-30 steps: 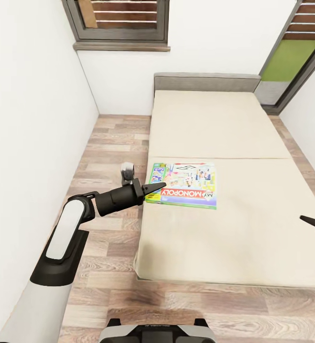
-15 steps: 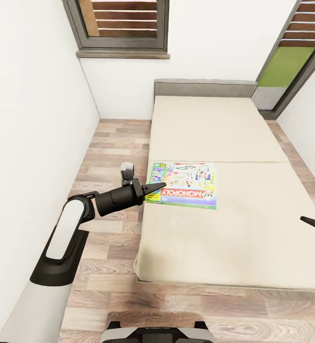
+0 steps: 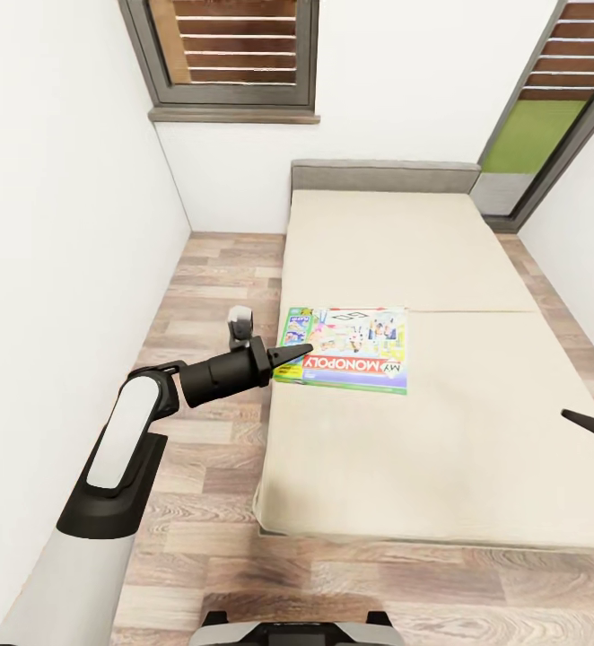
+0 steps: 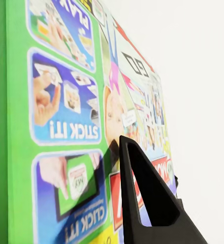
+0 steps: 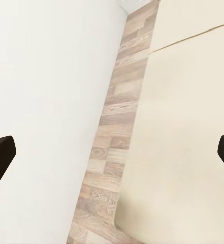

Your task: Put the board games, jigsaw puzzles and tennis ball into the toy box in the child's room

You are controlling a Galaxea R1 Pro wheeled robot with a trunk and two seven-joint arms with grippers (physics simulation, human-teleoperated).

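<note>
Board game (raised off bed) is held in left gripper.

Bed with one board game held in the left gripper above its left edge; the mattress beyond and nearer than the box is bare, open to approach from above. A strip of wooden floor separates the bed from the left wall, which bounds sideways reach. The left gripper sits at the box's left edge, blocking that side.
</note>
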